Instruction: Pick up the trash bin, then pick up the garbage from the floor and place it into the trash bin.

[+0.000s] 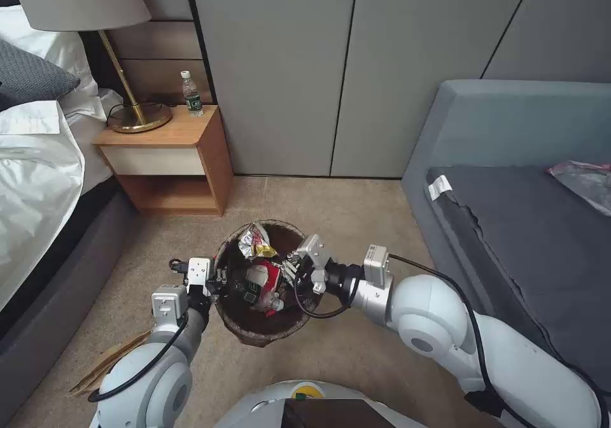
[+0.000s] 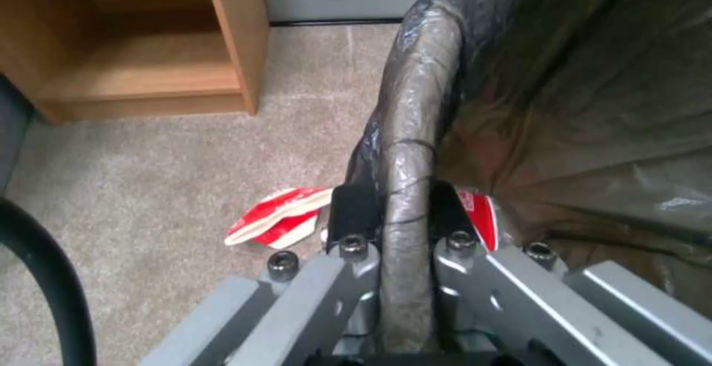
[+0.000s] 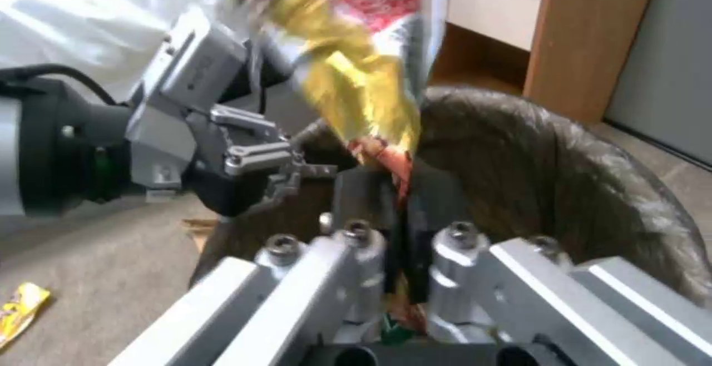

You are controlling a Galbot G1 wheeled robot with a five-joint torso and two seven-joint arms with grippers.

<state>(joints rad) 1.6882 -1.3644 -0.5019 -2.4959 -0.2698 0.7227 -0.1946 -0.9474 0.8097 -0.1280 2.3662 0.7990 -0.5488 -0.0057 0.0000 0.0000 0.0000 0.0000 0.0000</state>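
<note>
**Bin held on the left, wrapper pinched on the right over the opening**

You've got the left gripper (image 2: 393, 210) clamped on the rim of the trash bin (image 1: 237, 326), one finger outside and one inside the bag-covered edge. In the head view the bin sits off the carpet (image 1: 356, 211) line between both arms, just in front of the robot's base, with the left gripper (image 1: 218, 279) at its left rim.

Your right gripper (image 3: 393, 210) is closed narrow on a yellow and red snack wrapper (image 3: 356, 60); the wrapper's lower end is pinched between the pads and the rest stands up above them. In the head view the right gripper (image 1: 291, 269) reaches in over the bin's right rim, fingertips above the opening.

Inside the bin you can see a red-white carton (image 1: 266, 280) near the middle.

On the floor:
- red-white carton piece (image 2: 278, 222) just beside the bin, on the left gripper's side
- small yellow wrapper (image 3: 19, 311) on the carpet, apart from the bin
- tan cardboard (image 1: 105, 364) by the left arm, near the bed base

The nightstand (image 1: 168, 160) stands behind the bin with a lamp (image 1: 83, 7) and a green-label bottle (image 1: 192, 93) on top.
</note>
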